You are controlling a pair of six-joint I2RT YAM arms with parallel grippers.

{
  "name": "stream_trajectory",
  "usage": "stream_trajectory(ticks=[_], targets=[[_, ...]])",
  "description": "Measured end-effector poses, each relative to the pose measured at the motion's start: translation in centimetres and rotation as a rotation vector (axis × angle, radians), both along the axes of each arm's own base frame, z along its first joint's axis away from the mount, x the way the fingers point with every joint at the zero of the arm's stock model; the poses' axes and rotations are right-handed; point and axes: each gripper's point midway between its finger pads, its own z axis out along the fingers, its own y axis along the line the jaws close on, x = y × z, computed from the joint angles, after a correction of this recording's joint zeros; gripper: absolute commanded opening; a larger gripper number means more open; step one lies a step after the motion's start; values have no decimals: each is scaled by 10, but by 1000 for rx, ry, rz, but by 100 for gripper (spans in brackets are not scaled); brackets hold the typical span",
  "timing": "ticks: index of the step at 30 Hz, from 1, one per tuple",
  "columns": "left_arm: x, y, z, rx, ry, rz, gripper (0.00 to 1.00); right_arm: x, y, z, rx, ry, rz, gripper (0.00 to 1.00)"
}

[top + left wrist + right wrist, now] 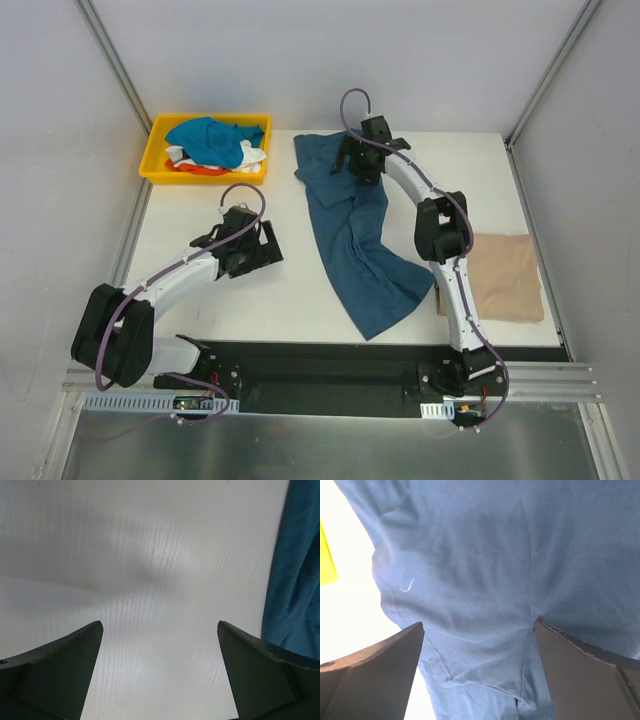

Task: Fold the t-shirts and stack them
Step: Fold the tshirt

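Directly beneath the spread right end effector (479, 626), the teal-blue t-shirt (480, 555).

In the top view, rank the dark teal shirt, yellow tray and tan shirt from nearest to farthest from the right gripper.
1. dark teal shirt, directly under the right gripper
2. yellow tray, far-left corner
3. tan shirt, folded at the table's right edge

Bright, even overhead light leaves only soft shadows beside the arms (180, 272) on the white table (290, 300). The left wrist view shows faint stripes and a diffuse grey shadow there; the right wrist view blows it out white beside the soft-focused teal-blue t-shirt (495, 555).
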Motion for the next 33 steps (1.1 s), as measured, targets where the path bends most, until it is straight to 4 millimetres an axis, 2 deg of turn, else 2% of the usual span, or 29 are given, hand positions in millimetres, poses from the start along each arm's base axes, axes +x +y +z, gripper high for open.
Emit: stream_trajectory(ticks=[2,5,9,13,14,16,18,20,21,23,26,29,33], targets=[[2,-4,1,-15,3,-11,99,14,-8,6,17,-34,-22,97],[1,-11,3,-47,5,-31,99,25,-16,18,28,-76,-32,97],[-3,-17,6,-84,6,-55,99,5,-22,41,-4,-102,23,97],[-13,-23,10,-129,9,-85,99,-41,-34,90,-71,-163,96,97],[-15,-24,10,-139,9,-92,99,-65,-42,110,-98,-185,115,97],[-19,-26,10,-156,14,-105,99,-93,-48,132,-130,-220,137,97],[-24,-28,9,-175,19,-119,100,-124,-58,147,-157,-255,153,97],[-30,-28,8,-186,20,-127,99,-167,-73,141,-199,-239,164,97],[-32,-29,9,-195,18,-132,99,-189,-81,129,-218,-211,173,97],[-35,-29,12,-205,9,-139,99,-229,-100,99,-261,-121,188,97],[-38,-31,19,-229,-12,-154,99,-271,-122,52,-310,23,196,97],[-39,-33,24,-244,-24,-164,99,-292,-129,27,-324,109,201,97],[-43,-35,24,-260,-26,-176,99,-290,-122,16,-310,125,199,97]])
